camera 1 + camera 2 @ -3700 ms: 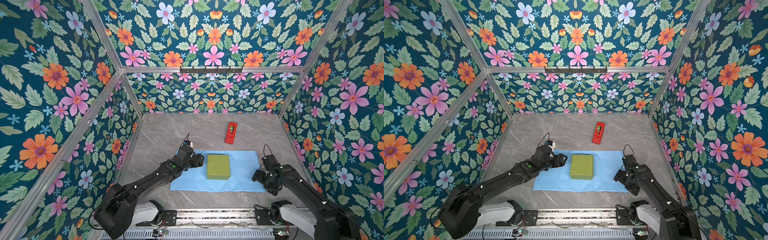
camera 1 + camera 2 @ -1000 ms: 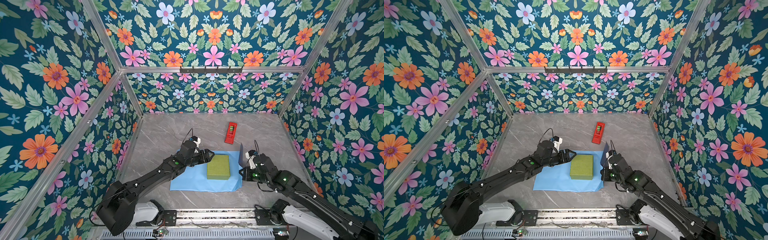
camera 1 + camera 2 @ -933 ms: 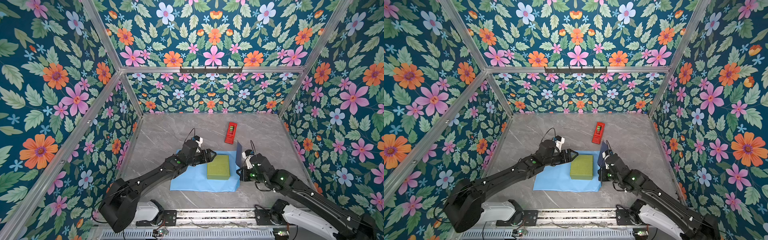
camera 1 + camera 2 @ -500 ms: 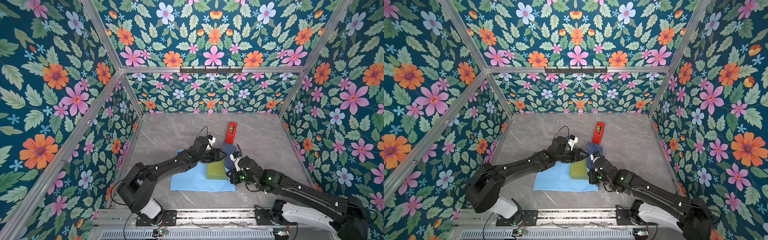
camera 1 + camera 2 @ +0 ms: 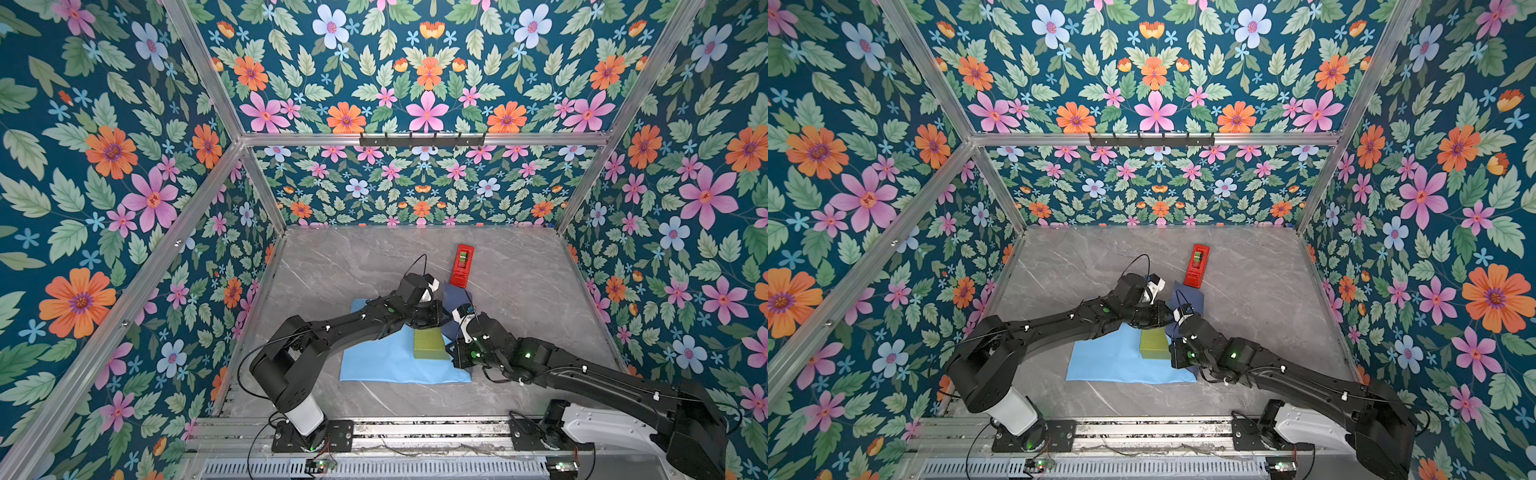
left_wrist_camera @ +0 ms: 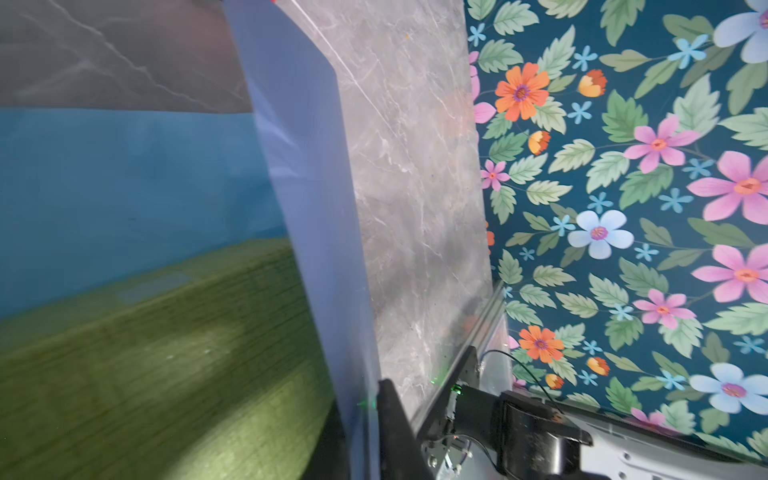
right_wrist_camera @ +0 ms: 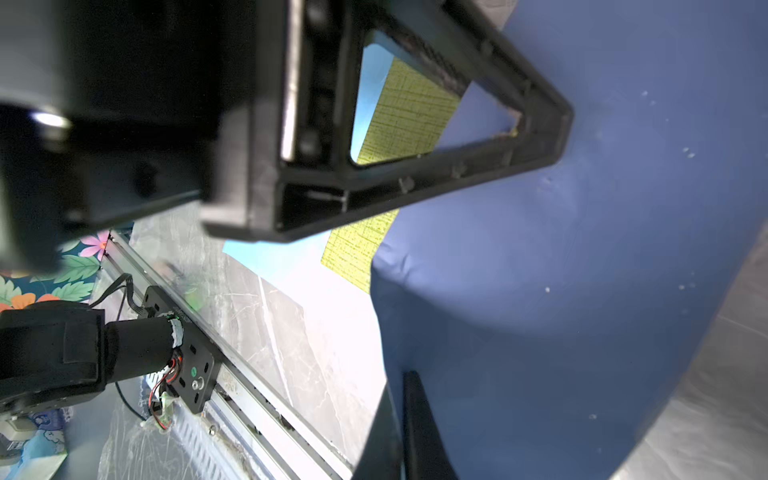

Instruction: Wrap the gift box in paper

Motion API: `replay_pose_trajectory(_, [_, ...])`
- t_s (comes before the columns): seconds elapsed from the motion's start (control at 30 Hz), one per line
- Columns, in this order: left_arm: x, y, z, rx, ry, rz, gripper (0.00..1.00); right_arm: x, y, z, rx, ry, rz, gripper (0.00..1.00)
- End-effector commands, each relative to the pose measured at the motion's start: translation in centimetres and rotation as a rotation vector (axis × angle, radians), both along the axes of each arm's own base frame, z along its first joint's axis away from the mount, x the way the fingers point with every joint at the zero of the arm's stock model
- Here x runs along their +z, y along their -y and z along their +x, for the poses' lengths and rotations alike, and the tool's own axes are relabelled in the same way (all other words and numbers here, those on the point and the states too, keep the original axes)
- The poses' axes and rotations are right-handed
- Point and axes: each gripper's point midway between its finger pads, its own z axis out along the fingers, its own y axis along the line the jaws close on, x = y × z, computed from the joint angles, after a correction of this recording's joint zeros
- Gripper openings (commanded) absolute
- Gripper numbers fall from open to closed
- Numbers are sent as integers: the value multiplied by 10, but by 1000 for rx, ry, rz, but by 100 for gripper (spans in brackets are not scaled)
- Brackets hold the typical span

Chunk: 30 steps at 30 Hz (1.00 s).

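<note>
Closest to me, a little way in from the front rail [image 5: 415,428], the paper [image 5: 386,361] lay light-blue face up on the grey bench [image 5: 519,282]. The gift box [image 5: 430,345] sat on that sheet toward its right side. Its olive-green top was uncovered and its far end was hidden under my left arm in both top views. Along the box's right side the sheet rose off the bench and stood up, its darker slate face turned to the right. My right pincer [image 7: 401,386] was pressed together on that raised part; in the right wrist view the slate sheet ran straight in between its fingers. A little farther back, my left arm stretched over the box's far end. Its left pincer [image 6: 362,401] was pinching the same raised sheet, which passed between its fingers in the left wrist view. Beyond both, the far end of the slate part came up close to the red tape dispenser [image 5: 462,266]; I could not tell whether they touched. The dispenser lay on the bench before the flowered back wall [image 5: 415,195].
</note>
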Motion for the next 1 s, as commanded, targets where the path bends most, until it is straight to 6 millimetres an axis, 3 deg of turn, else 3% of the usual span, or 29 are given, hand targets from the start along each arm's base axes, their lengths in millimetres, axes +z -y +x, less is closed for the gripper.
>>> replay_pose_trajectory(0.0, [-3,-5,2,7,24,27,5,6,-5,2,10,14,14,2])
replay_pose_trajectory(0.17, [0,-12,2,32,44,2,0,14,3,-2,16,20,-10,33])
replay_pose_trajectory(0.33, [4,-18,-1,48,49,-37,0,38,17,-13,79,49,5,64])
replay_pose_trajectory(0.43, [6,-23,-2,58,56,-54,0,47,27,-9,68,2,79,82])
replay_pose_trajectory(0.57, [9,-30,-3,70,64,-62,0,45,42,9,-17,-62,135,87])
replay_pose_trajectory(0.77, [5,-39,-8,79,60,-55,0,14,69,42,-205,-226,88,91])
replay_pose_trajectory(0.97, [2,-45,-8,92,60,-47,0,-4,68,66,-244,-255,50,94])
